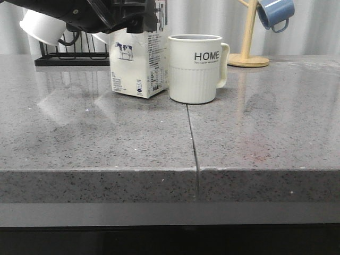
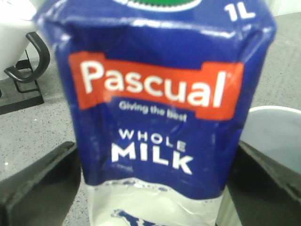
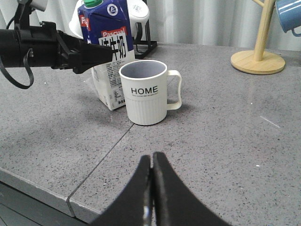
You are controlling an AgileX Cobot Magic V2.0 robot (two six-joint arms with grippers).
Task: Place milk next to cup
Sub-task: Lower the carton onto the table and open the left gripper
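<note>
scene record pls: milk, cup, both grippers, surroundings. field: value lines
milk: carton upright on the counter, just left of the cup, close beside it
cup: HOME mug upright, empty, handle to the right
left gripper: at the carton's upper part, fingers either side; contact not clear
right gripper: shut, empty, high over the counter, short of the cup
background: black rack with white mug; wooden stand with blue mug
</note>
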